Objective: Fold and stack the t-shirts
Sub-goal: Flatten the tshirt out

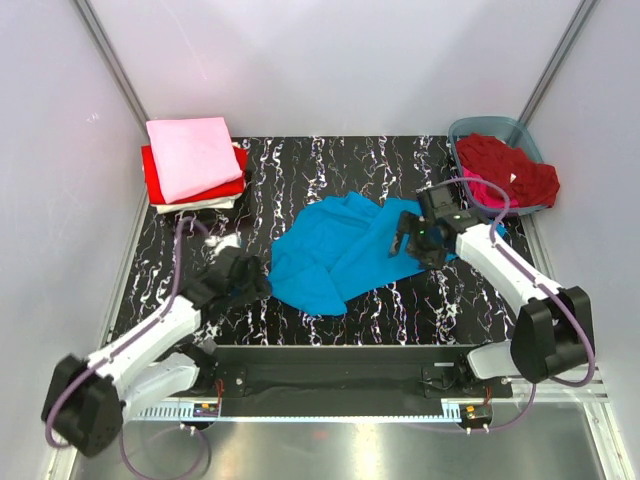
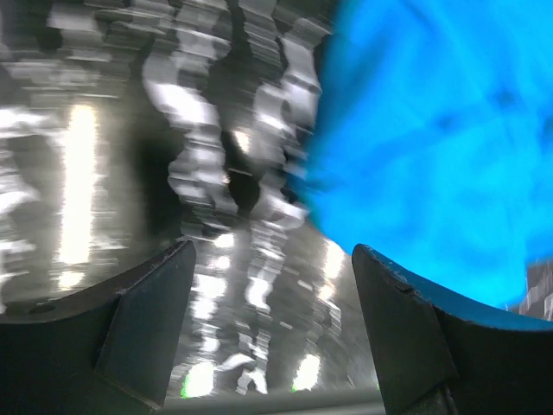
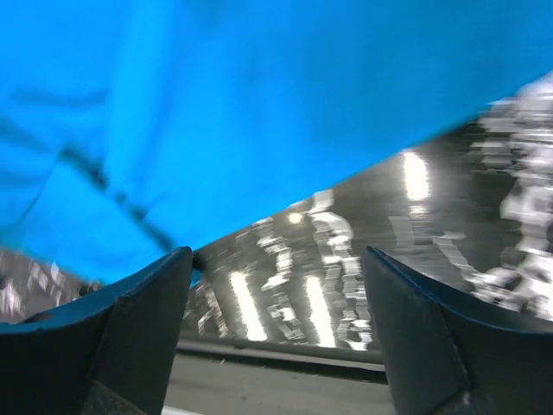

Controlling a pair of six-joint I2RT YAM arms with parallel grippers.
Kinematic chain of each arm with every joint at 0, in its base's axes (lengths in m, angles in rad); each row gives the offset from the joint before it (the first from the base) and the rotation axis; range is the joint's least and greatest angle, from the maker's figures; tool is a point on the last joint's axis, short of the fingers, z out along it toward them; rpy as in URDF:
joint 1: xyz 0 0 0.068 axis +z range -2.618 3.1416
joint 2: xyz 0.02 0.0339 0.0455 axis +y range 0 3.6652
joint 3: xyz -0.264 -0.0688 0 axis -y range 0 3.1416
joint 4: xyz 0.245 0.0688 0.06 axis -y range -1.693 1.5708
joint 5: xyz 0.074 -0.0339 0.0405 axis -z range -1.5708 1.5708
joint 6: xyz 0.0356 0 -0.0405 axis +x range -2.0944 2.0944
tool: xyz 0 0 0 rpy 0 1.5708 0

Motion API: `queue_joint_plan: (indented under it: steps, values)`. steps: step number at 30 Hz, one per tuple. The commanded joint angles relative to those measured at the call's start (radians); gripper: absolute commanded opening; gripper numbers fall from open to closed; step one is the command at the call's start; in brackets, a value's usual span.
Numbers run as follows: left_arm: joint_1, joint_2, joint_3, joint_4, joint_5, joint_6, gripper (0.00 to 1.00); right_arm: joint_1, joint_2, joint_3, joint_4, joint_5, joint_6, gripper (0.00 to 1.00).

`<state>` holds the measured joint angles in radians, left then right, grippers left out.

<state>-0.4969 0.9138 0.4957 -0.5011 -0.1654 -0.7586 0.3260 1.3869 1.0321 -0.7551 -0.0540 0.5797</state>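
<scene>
A turquoise t-shirt [image 1: 335, 250] lies crumpled in the middle of the black marbled table [image 1: 330, 165]. My left gripper [image 1: 252, 280] hovers at its left edge, open, with only bare table between the fingers; in the left wrist view the gripper [image 2: 272, 251] has the turquoise cloth [image 2: 432, 147] up and to the right. My right gripper [image 1: 405, 240] is over the shirt's front edge, right of its middle, also open and empty; the right wrist view shows the gripper [image 3: 276, 252] just below the cloth [image 3: 216, 104]. A folded stack sits back left: pale pink t-shirt [image 1: 195, 155] over bright red [image 1: 152, 178] over white [image 1: 205, 205].
A grey-blue plastic tub [image 1: 495, 128] at the back right corner holds a dark red t-shirt [image 1: 505, 165] and a magenta one [image 1: 487, 192]. White walls close in the table on three sides. A metal rail [image 1: 330, 375] carries the arm bases at the near edge.
</scene>
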Motion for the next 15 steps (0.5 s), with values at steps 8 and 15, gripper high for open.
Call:
queue_joint_plan:
  steps: [8, 15]
  values:
    - [-0.183, 0.474, 0.395, 0.124, 0.024, 0.071, 0.68, 0.18, 0.009, -0.088, 0.238, -0.084, 0.077, 0.82]
    - [-0.224, 0.747, 0.647, 0.087, 0.047, 0.091, 0.63, 0.182, -0.161, -0.353, 0.479, -0.031, 0.132, 0.76]
